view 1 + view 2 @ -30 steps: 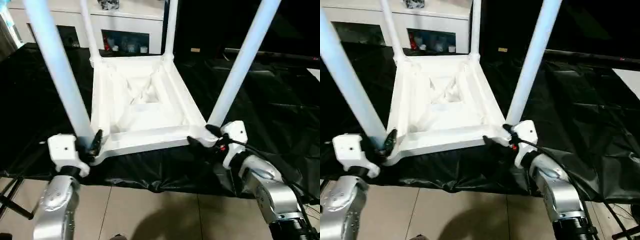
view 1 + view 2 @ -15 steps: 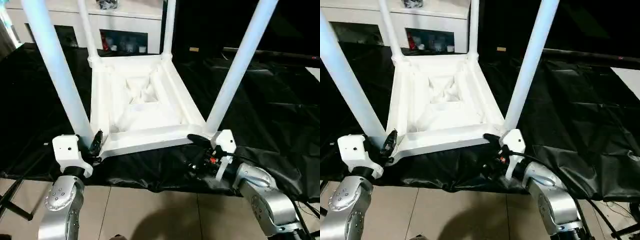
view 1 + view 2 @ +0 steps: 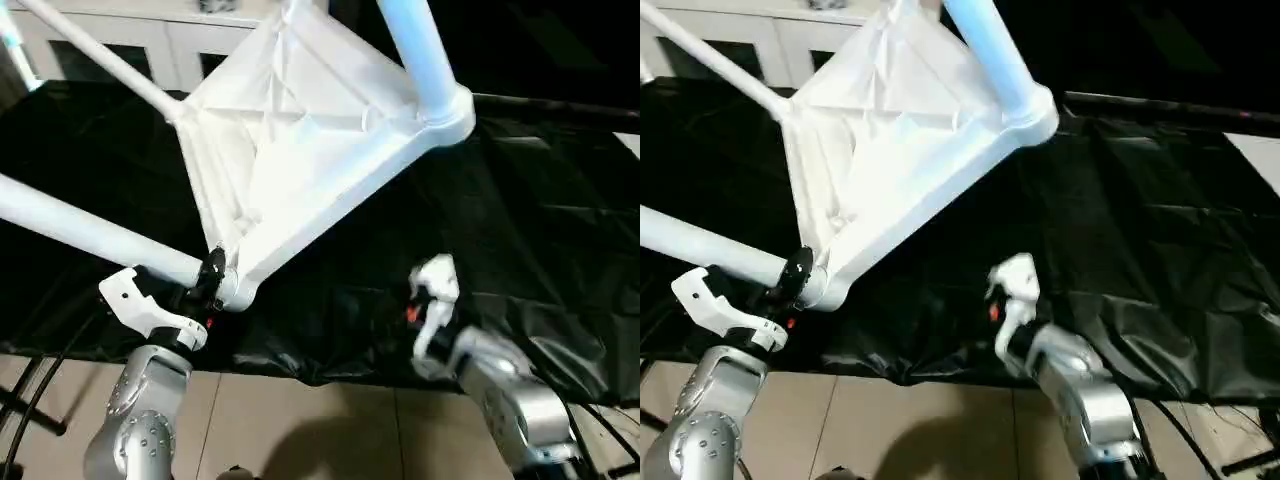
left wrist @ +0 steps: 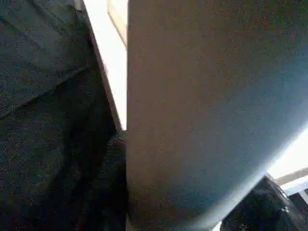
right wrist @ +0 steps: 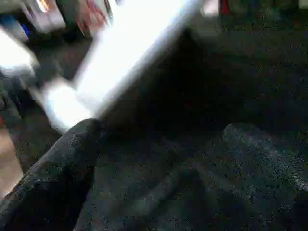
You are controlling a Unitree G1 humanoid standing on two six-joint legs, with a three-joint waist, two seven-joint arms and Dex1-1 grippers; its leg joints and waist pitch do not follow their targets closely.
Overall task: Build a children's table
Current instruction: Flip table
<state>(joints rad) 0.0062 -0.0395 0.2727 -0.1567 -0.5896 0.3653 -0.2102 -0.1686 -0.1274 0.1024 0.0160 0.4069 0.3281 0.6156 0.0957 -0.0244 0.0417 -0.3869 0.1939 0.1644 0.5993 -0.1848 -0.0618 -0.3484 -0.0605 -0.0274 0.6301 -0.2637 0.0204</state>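
over black sheeting [image 3: 560, 230] my left gripper [image 3: 212, 280] clamps the tilted children's table [image 3: 300, 130]; my right gripper [image 5: 159, 159] gapes; i read no writing.

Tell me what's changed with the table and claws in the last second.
The table has tipped up: its right side has swung high off the black sheet, and the legs now lean left. The left claw still grips the near-left leg at its socket. The right claw has let go of the near-right corner and hangs open below it.

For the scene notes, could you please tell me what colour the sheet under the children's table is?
Black; the sheet shows best in the left eye view.
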